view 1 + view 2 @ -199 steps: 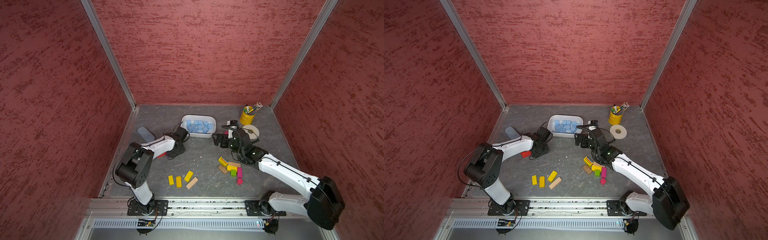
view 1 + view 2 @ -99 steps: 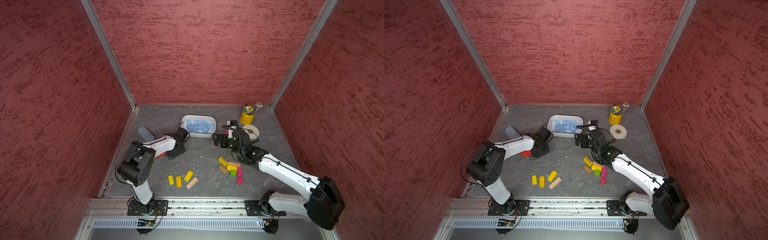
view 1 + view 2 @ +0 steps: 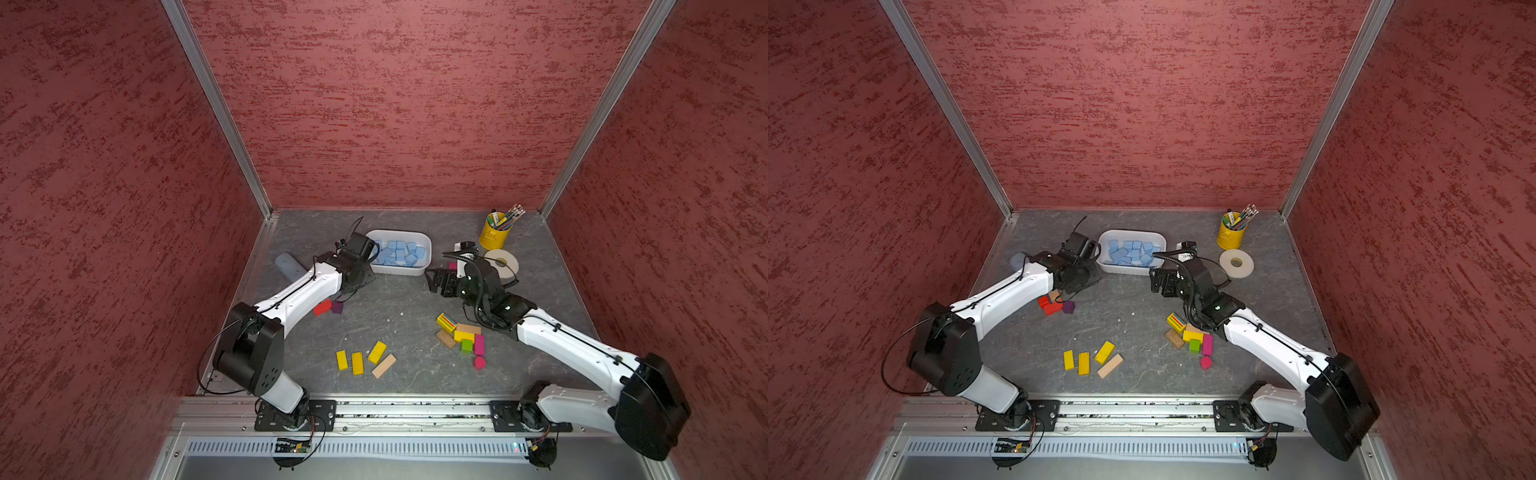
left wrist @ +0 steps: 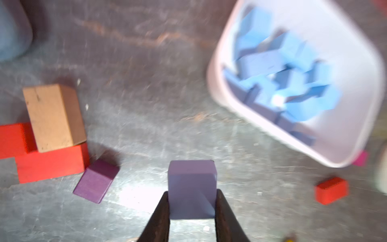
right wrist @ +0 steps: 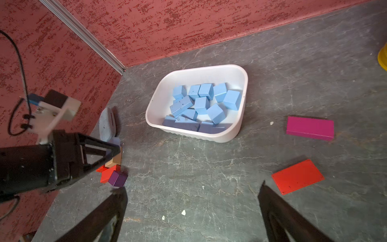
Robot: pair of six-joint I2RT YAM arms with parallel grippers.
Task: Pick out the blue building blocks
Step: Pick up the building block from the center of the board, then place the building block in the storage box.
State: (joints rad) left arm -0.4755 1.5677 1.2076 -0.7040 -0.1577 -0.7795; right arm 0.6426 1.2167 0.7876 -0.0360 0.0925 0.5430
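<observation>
Surface: grey marbled tabletop (image 3: 399,307), walled in by red textured panels.
Left gripper (image 4: 191,194): fingers pinching a pale matte blue cube (image 4: 191,178) by its near end only; it is lifted clear of the table.
Right gripper (image 5: 192,186): fingers spread wide, empty, facing the tub.
Already sorted: matte light-blue blocks (image 5: 201,104) heaped in the white plastic tub (image 5: 240,130).
Risk: the shallow hold may let the cube pivot or drop short of the tub; a low carry could clip the rim; the two arms, both close to the tub, might collide.
</observation>
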